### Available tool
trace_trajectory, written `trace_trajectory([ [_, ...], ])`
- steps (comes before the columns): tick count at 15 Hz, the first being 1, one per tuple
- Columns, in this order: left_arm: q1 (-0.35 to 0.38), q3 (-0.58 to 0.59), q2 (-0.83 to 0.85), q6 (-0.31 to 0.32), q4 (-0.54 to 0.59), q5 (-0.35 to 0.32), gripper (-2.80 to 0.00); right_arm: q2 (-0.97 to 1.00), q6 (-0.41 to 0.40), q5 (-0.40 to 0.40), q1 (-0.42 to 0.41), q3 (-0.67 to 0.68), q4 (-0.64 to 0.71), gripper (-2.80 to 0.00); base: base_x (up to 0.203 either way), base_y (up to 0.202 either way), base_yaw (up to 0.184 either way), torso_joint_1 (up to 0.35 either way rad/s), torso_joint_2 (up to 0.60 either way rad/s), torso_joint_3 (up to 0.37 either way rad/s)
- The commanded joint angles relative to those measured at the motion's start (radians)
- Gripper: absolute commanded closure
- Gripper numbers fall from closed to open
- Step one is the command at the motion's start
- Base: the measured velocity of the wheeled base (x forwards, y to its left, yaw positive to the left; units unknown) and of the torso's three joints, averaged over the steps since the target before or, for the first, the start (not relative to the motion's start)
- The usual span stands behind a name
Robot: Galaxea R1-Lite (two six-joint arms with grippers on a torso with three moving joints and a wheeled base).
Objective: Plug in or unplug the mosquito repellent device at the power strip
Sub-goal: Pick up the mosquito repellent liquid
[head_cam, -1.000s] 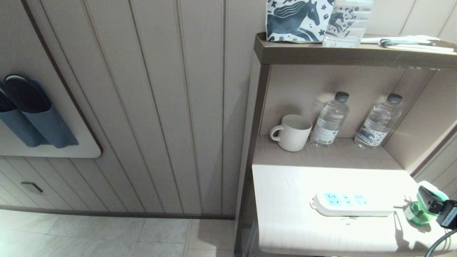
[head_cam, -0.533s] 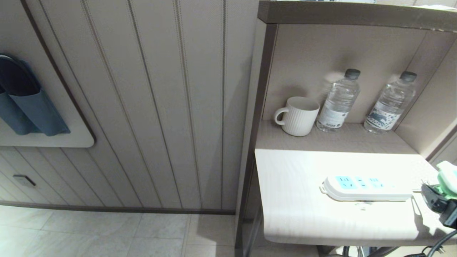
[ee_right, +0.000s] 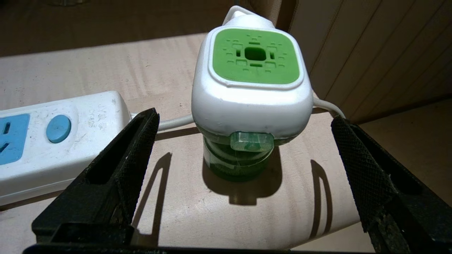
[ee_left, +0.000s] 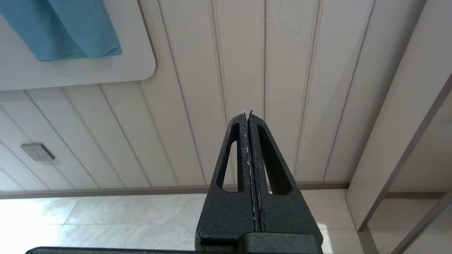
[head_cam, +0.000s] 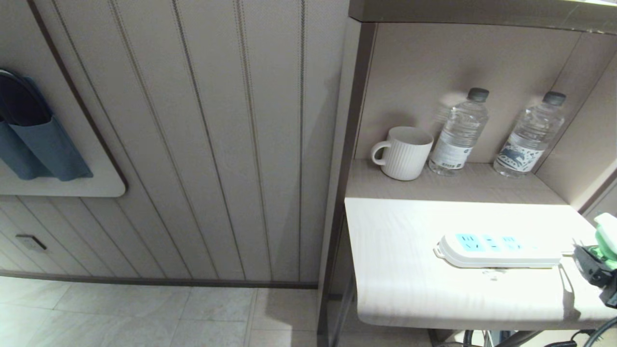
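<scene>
The mosquito repellent device (ee_right: 252,81), with a white head, green top and green bottle, stands upright on the table. It is unplugged, just off the button end of the power strip (ee_right: 53,141). My right gripper (ee_right: 243,120) is open, one finger on each side of the device and neither touching it. In the head view the power strip (head_cam: 499,250) lies flat near the table's right end. There the mosquito repellent device (head_cam: 608,233) and right gripper (head_cam: 596,269) are cut off by the picture's edge. My left gripper (ee_left: 247,114) is shut and empty, facing the panelled wall.
A white mug (head_cam: 404,153) and two water bottles (head_cam: 458,132) (head_cam: 528,135) stand on the shelf behind the table (head_cam: 409,289). The strip's thin cord (ee_right: 173,121) runs behind the device. A wall holder with blue slippers (head_cam: 29,135) hangs at far left.
The whole head view has shifted: the top shelf has moved up to the picture's top edge and the table sits higher and further right. The right gripper stays at the device.
</scene>
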Motion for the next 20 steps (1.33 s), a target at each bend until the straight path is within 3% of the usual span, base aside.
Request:
trace_trajectory([
  [1, 0.001, 0.0, 0.0, 0.001, -0.001, 0.0, 0.0, -0.014, -0.025, 0.001, -0.003, -0.001, -0.014, -2.8, 0.0, 0.0, 0.0, 0.0, 0.0, 0.0],
  [10, 0.001, 0.0, 0.0, 0.001, -0.001, 0.0, 0.0, 0.022, -0.049, 0.035, -0.006, -0.001, -0.051, -2.8, 0.0, 0.0, 0.0, 0.0, 0.0, 0.0],
  [15, 0.001, 0.0, 0.0, 0.001, -0.001, 0.0, 0.0, 0.146, -0.048, 0.036, -0.044, -0.001, -0.196, -2.8, 0.0, 0.0, 0.0, 0.0, 0.0, 0.0],
  [20, 0.0, 0.0, 0.0, 0.001, -0.001, 0.0, 0.0, 0.169, -0.048, 0.068, -0.048, -0.001, -0.227, -2.8, 0.0, 0.0, 0.0, 0.0, 0.0, 0.0],
])
